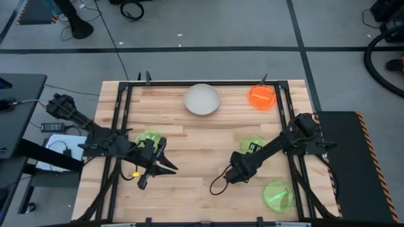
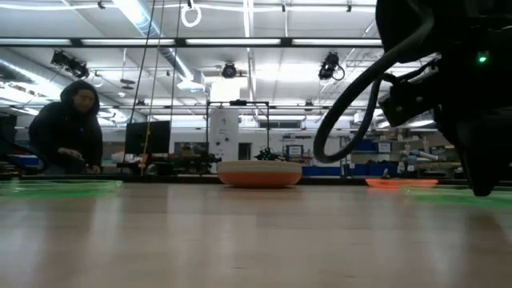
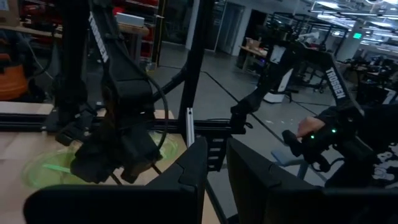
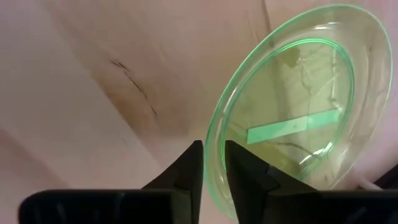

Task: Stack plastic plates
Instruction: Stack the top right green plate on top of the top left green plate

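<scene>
An off-white plate (image 1: pixel 202 99) lies at the table's far middle; in the low view (image 2: pixel 260 174) it shows a rust-coloured underside. An orange plate (image 1: pixel 262 96) lies at the far right. Three green plates lie flat: one at the left (image 1: pixel 149 140), one under my right arm (image 1: pixel 254 145) and one at the near right (image 1: pixel 278 195). My left gripper (image 1: pixel 165 165) hangs nearly shut beside the left green plate. My right gripper (image 1: pixel 230 175) is part open and hangs over the wood. In its wrist view its fingertips (image 4: pixel 213 149) line up with a green plate's rim (image 4: pixel 292 118).
Black frame rails (image 1: pixel 123 126) run along the table's left, right and far edges. A cable loop (image 1: pixel 218 183) hangs off my right arm. Bare wood (image 1: pixel 196 145) lies between the two grippers. A person (image 2: pixel 68 128) is in the room beyond the table.
</scene>
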You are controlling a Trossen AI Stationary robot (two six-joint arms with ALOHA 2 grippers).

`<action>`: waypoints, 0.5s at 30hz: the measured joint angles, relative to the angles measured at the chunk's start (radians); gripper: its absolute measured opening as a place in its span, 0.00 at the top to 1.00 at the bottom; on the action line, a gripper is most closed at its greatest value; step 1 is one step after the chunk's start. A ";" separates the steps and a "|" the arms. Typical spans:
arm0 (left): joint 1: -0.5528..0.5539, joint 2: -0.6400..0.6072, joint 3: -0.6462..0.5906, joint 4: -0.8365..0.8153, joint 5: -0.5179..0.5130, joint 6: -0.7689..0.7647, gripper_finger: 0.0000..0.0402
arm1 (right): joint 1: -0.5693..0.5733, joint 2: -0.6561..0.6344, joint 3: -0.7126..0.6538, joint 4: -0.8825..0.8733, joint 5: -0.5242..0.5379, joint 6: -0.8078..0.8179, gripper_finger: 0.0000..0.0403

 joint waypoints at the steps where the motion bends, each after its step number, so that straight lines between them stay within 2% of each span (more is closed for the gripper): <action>1: 0.000 0.000 0.000 0.000 -0.001 0.000 0.83 | -0.002 0.000 0.000 0.004 -0.007 0.000 0.83; 15: 0.001 0.000 0.000 0.001 -0.001 0.024 0.83 | -0.019 0.000 0.000 0.019 0.002 0.054 0.85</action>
